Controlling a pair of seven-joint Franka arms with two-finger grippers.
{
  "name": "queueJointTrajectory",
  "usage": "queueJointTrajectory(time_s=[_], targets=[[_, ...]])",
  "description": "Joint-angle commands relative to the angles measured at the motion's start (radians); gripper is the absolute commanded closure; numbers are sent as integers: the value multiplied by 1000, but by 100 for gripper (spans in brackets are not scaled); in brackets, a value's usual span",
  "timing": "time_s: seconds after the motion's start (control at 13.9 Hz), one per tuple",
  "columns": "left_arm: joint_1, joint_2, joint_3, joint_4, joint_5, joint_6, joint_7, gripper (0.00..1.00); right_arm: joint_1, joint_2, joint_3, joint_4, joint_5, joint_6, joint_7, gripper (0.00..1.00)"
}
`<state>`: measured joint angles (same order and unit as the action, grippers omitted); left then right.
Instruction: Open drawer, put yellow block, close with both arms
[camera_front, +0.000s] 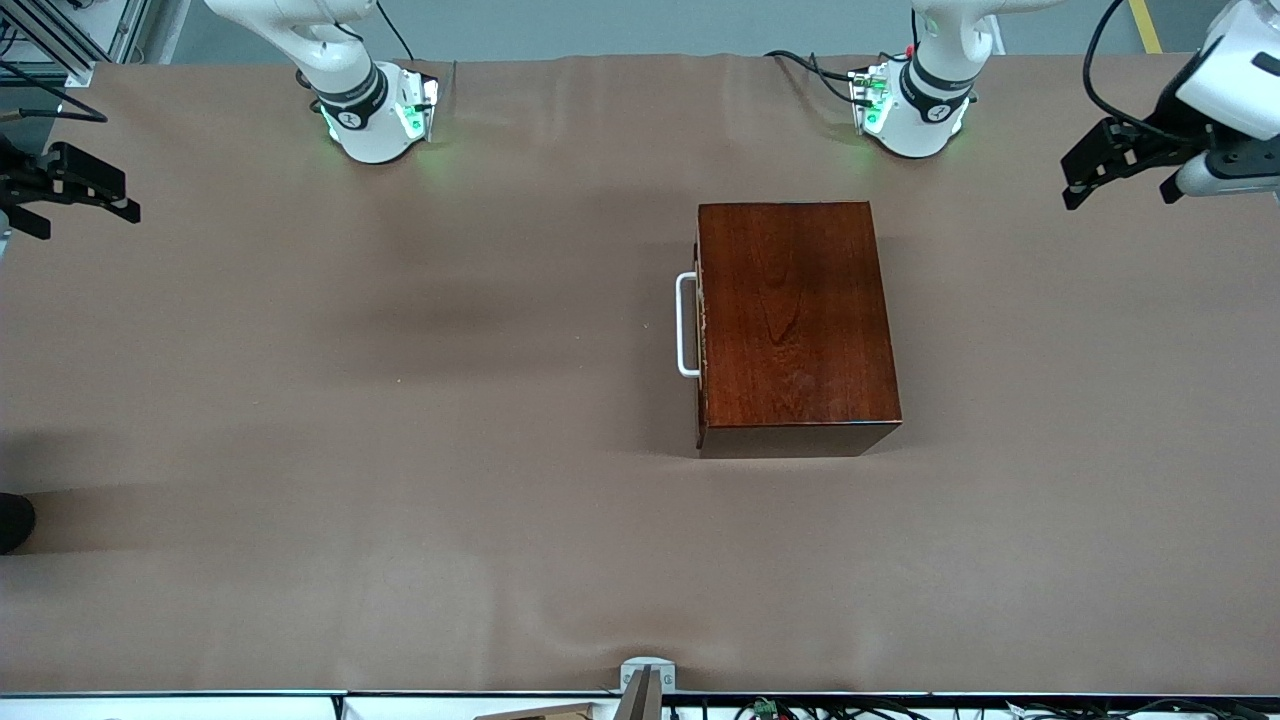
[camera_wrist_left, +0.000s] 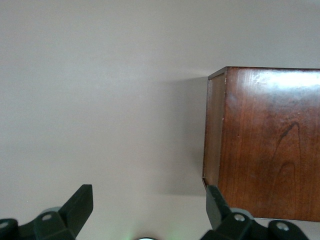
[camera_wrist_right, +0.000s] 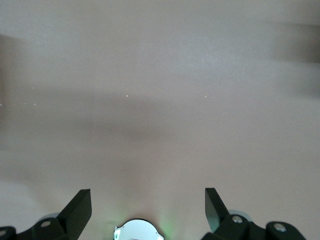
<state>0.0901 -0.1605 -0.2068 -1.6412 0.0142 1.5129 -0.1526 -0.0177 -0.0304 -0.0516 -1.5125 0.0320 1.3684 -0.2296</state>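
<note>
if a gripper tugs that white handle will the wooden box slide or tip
The wooden box looks broad and low, lying flat on the tablecloth, so tipping seems unlikely. Nothing visibly holds it down, so a tug on the white handle may drag it toward the right arm's end. Its glossy top looks slippery.

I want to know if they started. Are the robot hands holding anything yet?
No, nothing is held. The left gripper and the right gripper are both open and empty, up over the table's ends. The drawer is untouched.
</note>
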Motion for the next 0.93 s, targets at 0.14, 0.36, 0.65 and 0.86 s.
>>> queueJointTrajectory(time_s=[0.14,0.36,0.65,0.86], targets=[[17,33,-11,52,-23,-25,10,0,10,-13,-4,-3,-17,-14,-5,0],[16,35,-19,52,-16,-30,10,0,5,-14,-5,-5,-15,-14,-5,0],[14,35,-19,52,-14,-36,8,0,10,-14,-7,-3,-15,-17,-5,0],[17,36,-19,64,-11,-37,10,0,13,-14,-8,-3,-17,-19,-4,0]])
